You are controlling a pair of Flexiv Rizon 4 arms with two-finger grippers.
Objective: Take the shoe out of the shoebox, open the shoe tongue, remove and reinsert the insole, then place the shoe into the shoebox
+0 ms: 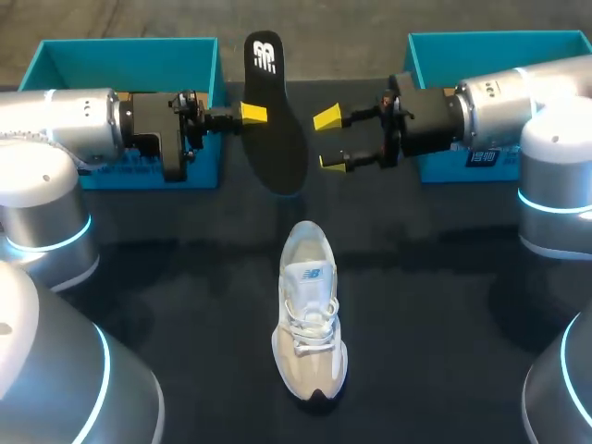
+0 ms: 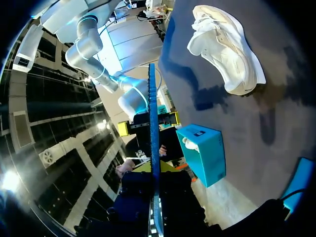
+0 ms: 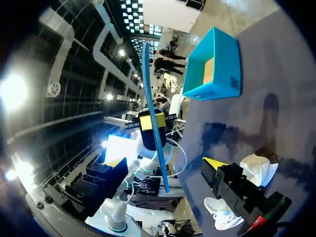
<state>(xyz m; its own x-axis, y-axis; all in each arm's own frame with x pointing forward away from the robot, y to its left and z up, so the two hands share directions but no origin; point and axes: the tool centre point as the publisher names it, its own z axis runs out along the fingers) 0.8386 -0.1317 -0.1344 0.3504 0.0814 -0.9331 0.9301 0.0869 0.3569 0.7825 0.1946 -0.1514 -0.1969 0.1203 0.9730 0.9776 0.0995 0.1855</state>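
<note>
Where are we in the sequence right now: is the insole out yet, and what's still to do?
Done: the shoe lies on the table, outside the left shoebox and the right shoebox, and the insole is out of it. In hand: the left gripper holds the insole in the air, with the right gripper open beside it. Left: reinsert the insole, then box the shoe.

Looks down on a dark, matte worktop (image 1: pixel 444 305): fills nearly all of the head view, takes soft, blurred shadows in patches. Appears paler, grey-blue, with smudged dark shadows, from both wrists.
</note>
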